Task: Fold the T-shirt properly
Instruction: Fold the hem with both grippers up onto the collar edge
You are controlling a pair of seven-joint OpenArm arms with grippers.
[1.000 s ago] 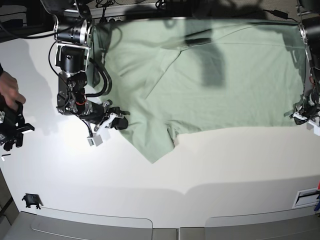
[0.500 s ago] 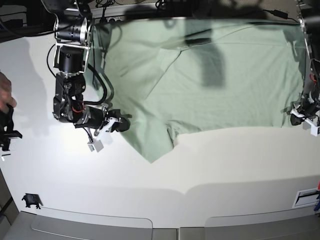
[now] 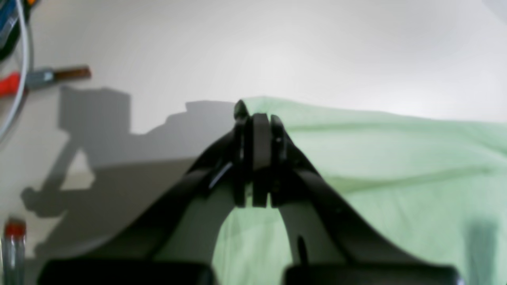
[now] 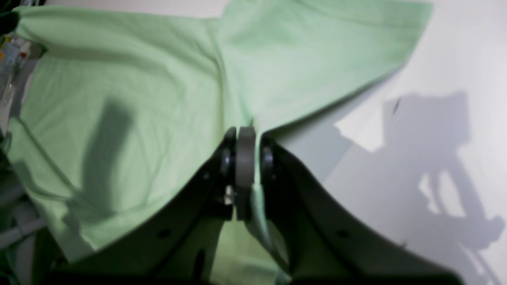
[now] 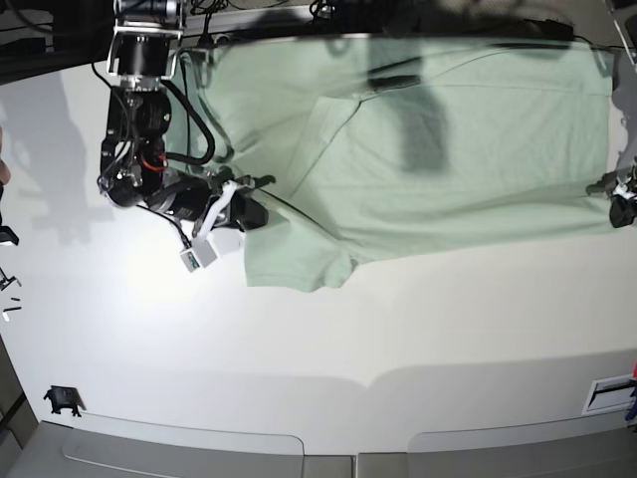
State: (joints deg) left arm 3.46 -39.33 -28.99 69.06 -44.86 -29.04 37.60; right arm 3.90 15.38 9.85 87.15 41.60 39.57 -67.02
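The table [image 5: 398, 339], white, spans the scene. The T-shirt [image 5: 448, 149] lies spread across its far half, one sleeve reaching toward the near left. No print, label or writing can be read on the fabric; the wrist views are blurred.

The right gripper [image 4: 247, 136], at the left of the base view, has its fingers pressed together on a fold of the shirt's edge. The left gripper [image 3: 257, 118], at the far right edge, is likewise clamped, apparently on the shirt's corner.

A small black clip [image 5: 62, 400] lies near left. Cables [image 5: 214, 10] run along the far edge.
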